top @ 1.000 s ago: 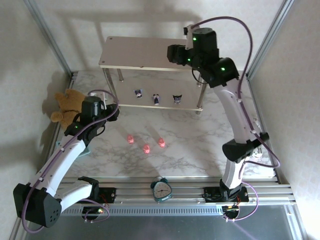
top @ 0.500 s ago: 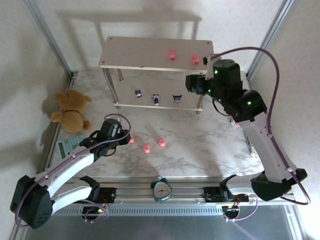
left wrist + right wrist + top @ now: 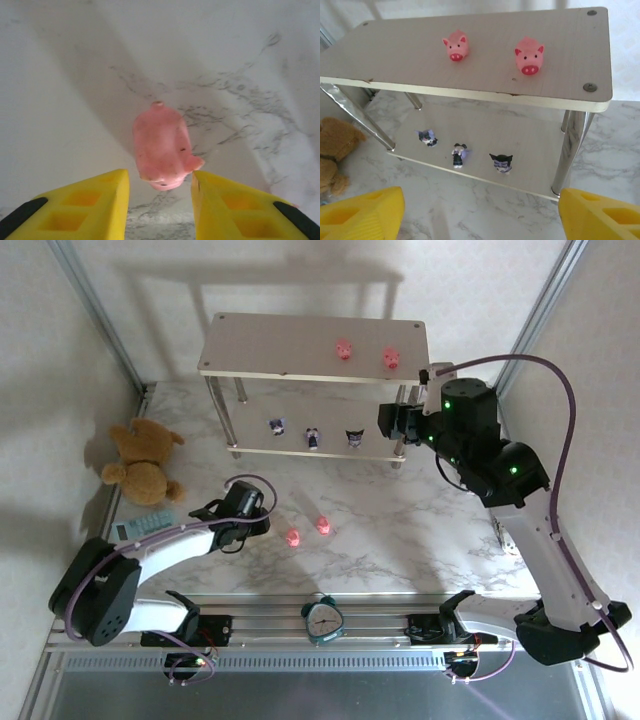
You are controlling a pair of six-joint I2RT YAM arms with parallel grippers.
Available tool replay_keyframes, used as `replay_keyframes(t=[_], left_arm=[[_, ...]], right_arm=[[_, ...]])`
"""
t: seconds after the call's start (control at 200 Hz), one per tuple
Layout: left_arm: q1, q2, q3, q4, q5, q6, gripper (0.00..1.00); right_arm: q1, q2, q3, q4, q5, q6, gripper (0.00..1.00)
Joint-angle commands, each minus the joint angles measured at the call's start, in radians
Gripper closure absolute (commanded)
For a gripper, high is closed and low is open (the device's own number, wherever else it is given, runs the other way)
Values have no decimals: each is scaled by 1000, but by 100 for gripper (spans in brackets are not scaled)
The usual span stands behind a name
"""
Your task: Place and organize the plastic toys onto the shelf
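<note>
Left fingers [image 3: 95,200] stand partly spread, flanking one pink pig [image 3: 162,145] on the desk [image 3: 70,85]; contact unclear. Right fingers [image 3: 365,212] spread wide, empty, facing the shelf [image 3: 390,62].

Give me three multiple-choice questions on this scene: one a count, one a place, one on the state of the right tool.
1. How many pink pigs sit on the top board?
A) two
B) four
C) none
2. Where do the dark figurines stand?
A) top board
B) marble table
C) lower board
3. The right tool is:
A) shut on a pig
B) open and empty
C) shut on a figurine
Answers: 1 A, two pigs sit side by side up there. 2 C, all three line up under the top board. 3 B, its yellow fingers stand wide apart with nothing between.
</note>
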Motion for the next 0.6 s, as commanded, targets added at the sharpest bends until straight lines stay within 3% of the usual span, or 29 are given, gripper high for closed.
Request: replay_keyframes(t=[0.0,0.596], left_arm=[[-13,31,39,13,-15,-24,62],[-24,39,84,25,-19,2,54]], right_arm=[[0,-3,-25,41,22,-21,18],[-34,22,-59,90,-19,-33,13]])
